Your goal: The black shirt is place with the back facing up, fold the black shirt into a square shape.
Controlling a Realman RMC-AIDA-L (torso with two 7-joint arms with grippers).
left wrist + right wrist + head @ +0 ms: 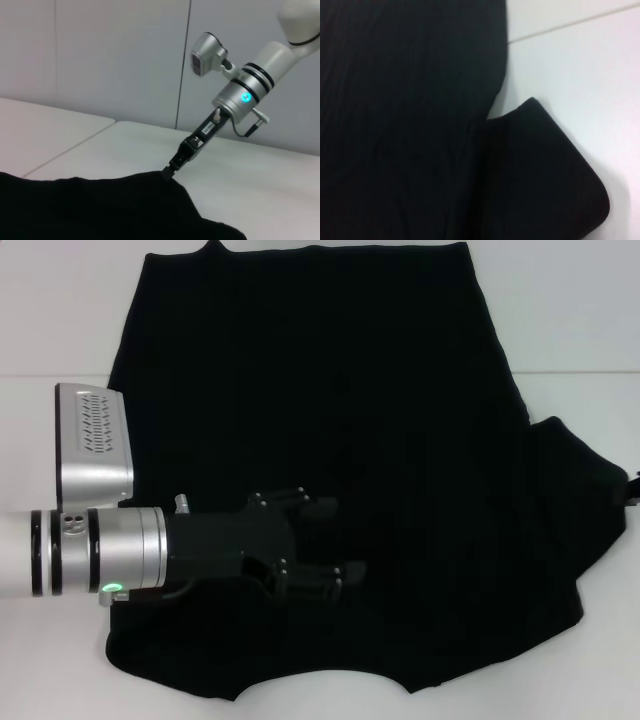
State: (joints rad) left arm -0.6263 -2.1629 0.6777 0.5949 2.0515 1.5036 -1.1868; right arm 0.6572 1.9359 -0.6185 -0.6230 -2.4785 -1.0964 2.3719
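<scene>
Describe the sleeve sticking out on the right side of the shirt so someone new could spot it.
Start from the white table and the black shirt spread across it. Follow its right edge to the sleeve, a broad flap jutting sideways toward the table edge. The right tool meets its tip; the left tool sits mid-shirt.

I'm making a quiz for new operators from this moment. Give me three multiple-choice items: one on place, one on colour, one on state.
1. Where is the left gripper?
A. Over the shirt
B. Off the table
C. Beside the wall

2. What colour is the shirt?
A. White
B. Black
C. Red

3. How does the shirt lie?
A. Folded into a small square
B. Spread out on the table
C. Hanging in the air

Answers: 1 A, the head view shows it above the cloth. 2 B, it is solid black. 3 B, one sleeve still sticks out sideways. The right gripper meets the cloth at that sleeve's edge.
</scene>
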